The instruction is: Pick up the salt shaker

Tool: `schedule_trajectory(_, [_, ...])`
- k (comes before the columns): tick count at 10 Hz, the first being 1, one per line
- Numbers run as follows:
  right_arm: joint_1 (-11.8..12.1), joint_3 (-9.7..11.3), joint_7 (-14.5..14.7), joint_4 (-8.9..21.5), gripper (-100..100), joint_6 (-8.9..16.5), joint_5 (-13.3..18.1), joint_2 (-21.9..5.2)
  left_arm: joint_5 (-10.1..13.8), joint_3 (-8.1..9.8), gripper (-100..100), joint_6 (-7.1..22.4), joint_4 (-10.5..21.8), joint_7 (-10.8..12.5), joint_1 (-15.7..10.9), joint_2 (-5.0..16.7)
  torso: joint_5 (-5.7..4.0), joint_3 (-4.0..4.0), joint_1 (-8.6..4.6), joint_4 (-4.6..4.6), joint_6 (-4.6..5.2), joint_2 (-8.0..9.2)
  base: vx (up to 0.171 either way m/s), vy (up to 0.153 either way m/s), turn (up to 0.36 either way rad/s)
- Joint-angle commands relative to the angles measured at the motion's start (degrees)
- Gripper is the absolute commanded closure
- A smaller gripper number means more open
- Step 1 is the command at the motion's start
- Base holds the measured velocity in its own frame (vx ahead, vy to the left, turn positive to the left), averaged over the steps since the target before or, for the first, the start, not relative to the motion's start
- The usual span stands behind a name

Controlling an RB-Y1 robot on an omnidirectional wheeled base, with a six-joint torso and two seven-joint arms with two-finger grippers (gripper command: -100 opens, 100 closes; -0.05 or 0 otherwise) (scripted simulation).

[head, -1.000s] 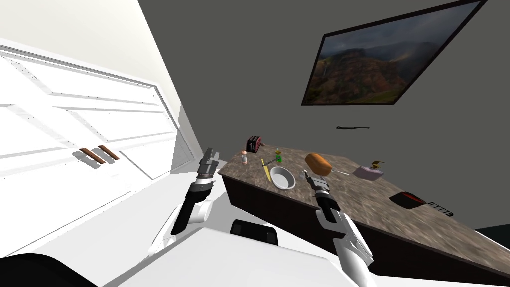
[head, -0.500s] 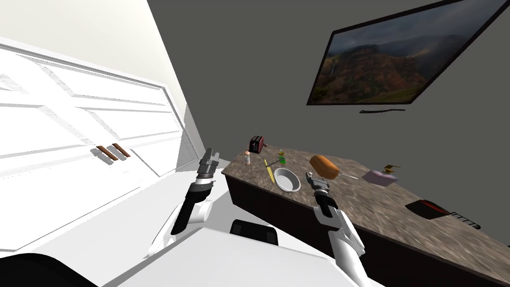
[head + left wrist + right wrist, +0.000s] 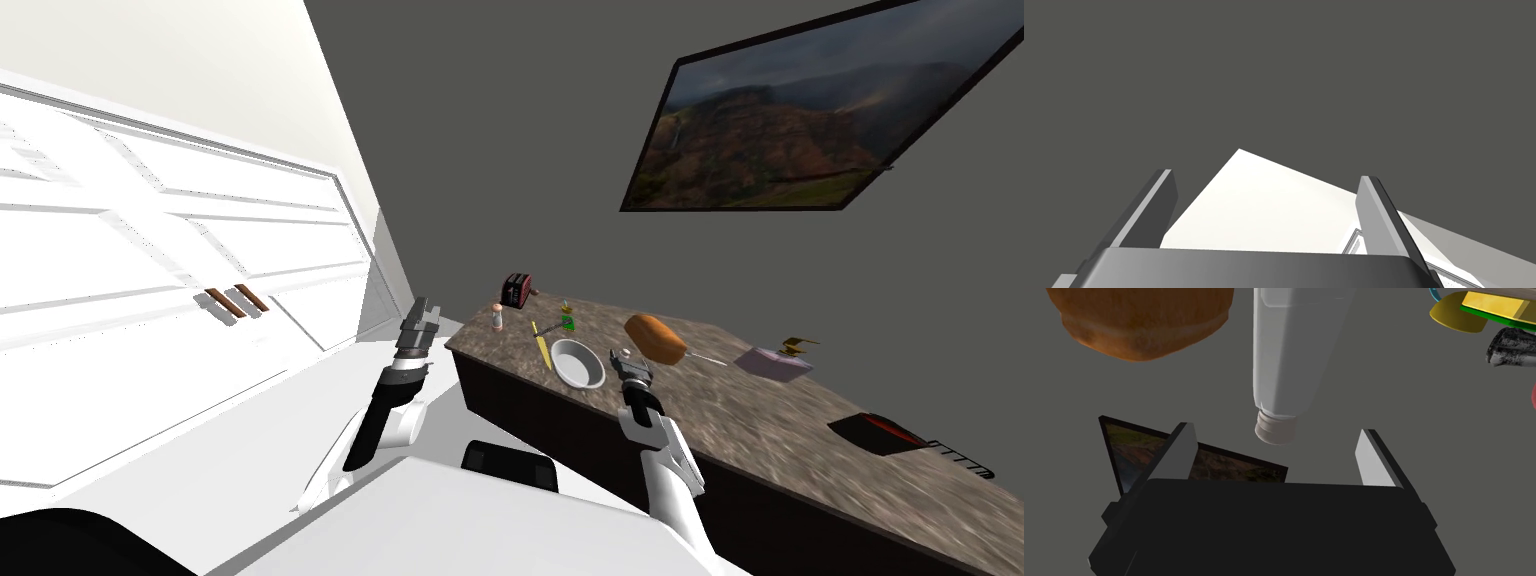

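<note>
The salt shaker (image 3: 1294, 353) is a white bottle with a ribbed cap. Its cap end points at my right gripper (image 3: 1276, 433) and lies level with the fingertips, midway between them and touching neither. That gripper is open. In the head view the shaker (image 3: 626, 353) is a small pale thing on the brown stone countertop (image 3: 760, 420), between the bowl and the loaf, right at my right gripper (image 3: 621, 362). My left gripper (image 3: 422, 308) hangs off the counter's left end, open and holding nothing (image 3: 1266, 175).
A brown loaf (image 3: 655, 338) (image 3: 1141, 323) lies close beside the shaker and a white bowl (image 3: 579, 362) on its other side. Farther left are a yellow knife (image 3: 541, 345), a small pink-topped shaker (image 3: 497, 318) and a toaster (image 3: 516, 290). White doors (image 3: 150, 260) stand to the left.
My head view has swung, sliding the counter's things slightly right. My right forearm has swung inward and stands steeper, with the gripper still open at the shaker. The left arm has not moved.
</note>
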Motion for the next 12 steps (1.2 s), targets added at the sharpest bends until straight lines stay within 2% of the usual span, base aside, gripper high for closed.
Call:
schedule_trajectory(1, [-0.4,-0.8,1.1,0.3,-100,0.5,-0.1,2.0,0.0,0.00,0,0.0,0.0,0.0,0.0,0.0,0.00,0.00,0.00,0.00,0.00,0.00,0.009,-0.071,0.002])
schedule_trajectory(3, [-0.8,-1.4,1.8,0.6,-100,0.8,-0.1,4.3,0.0,0.00,0,0.0,0.0,0.0,0.0,0.0,-0.01,0.01,-0.04,0.01,0.01,0.01,0.010,-0.065,-0.008])
schedule_trajectory(4, [-0.6,-1.3,1.6,0.7,-100,0.5,-0.1,3.5,0.0,0.00,0,0.0,0.0,0.0,0.0,0.0,0.00,0.02,-0.02,0.01,0.01,0.03,0.004,-0.025,0.002])
schedule_trajectory(5, [-0.6,-1.3,1.6,0.6,0,0.5,-0.1,3.6,0.0,0.00,0,0.0,0.0,0.0,0.0,0.0,0.02,0.03,0.09,0.01,0.01,0.04,0.001,-0.005,0.000])
schedule_trajectory(6, [-0.6,-1.3,1.6,0.7,-100,0.5,-0.1,3.6,0.0,0.00,0,0.0,0.0,0.0,0.0,0.0,0.04,0.04,0.17,0.02,0.01,0.06,0.000,0.000,0.000])
schedule_trajectory(7, [-0.6,-1.3,1.6,0.7,100,0.5,-0.1,3.6,0.0,-0.01,0,0.0,0.0,0.0,0.0,0.0,0.05,0.04,0.19,0.02,0.00,0.06,0.000,0.000,0.000])
schedule_trajectory(11, [-0.6,-1.3,1.6,0.6,100,0.5,-0.2,3.6,0.0,-0.01,0,0.0,0.0,0.0,0.0,0.0,0.03,0.01,0.15,0.01,0.00,0.01,0.000,0.000,0.000])
schedule_trajectory(12, [-0.6,-1.3,1.6,0.6,0,0.5,-0.2,3.6,0.0,0.00,0,0.0,0.0,0.0,0.0,0.0,0.03,0.00,0.14,0.00,-0.01,0.01,0.000,0.000,0.000])
